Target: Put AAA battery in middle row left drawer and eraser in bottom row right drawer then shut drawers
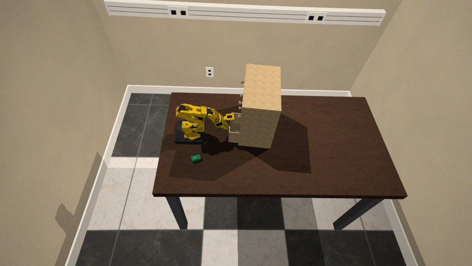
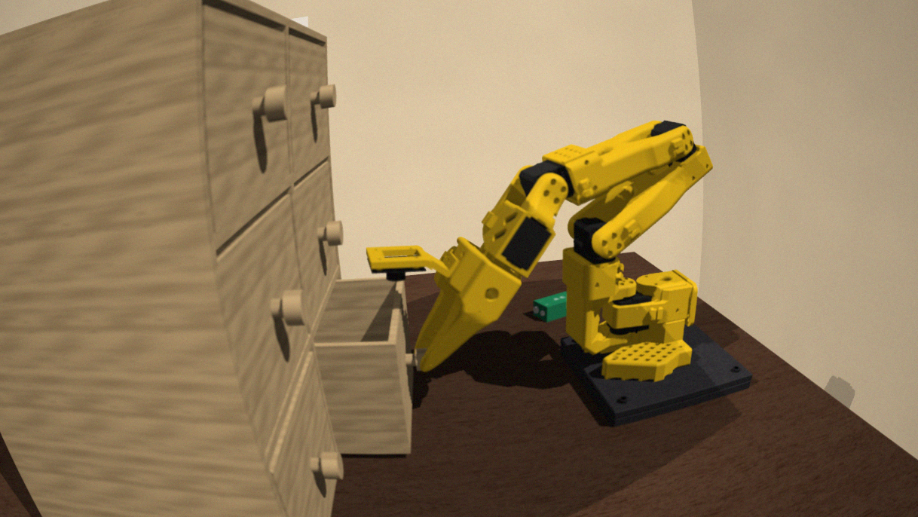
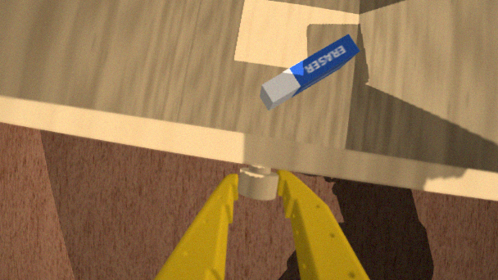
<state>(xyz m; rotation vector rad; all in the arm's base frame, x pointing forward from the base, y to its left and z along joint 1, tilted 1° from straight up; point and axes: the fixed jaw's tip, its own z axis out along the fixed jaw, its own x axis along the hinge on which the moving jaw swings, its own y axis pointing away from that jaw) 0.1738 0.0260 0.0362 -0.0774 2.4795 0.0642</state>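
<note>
The wooden chest (image 1: 260, 105) stands on the dark table with its drawers facing my arm. The right drawer of the bottom row (image 2: 365, 365) is pulled partly out. The blue and white eraser (image 3: 309, 71) lies on the floor of this open drawer. My gripper (image 3: 257, 186) is shut on the drawer's round wooden knob (image 3: 258, 184), low at the drawer front; it also shows in the exterior view (image 2: 417, 362). The other drawers look shut. I see no AAA battery in any view.
A small green box (image 1: 196, 158) lies on the table near the arm's base; it also shows behind the arm in the exterior view (image 2: 550, 306). The arm's black base plate (image 2: 655, 378) sits close in front of the chest.
</note>
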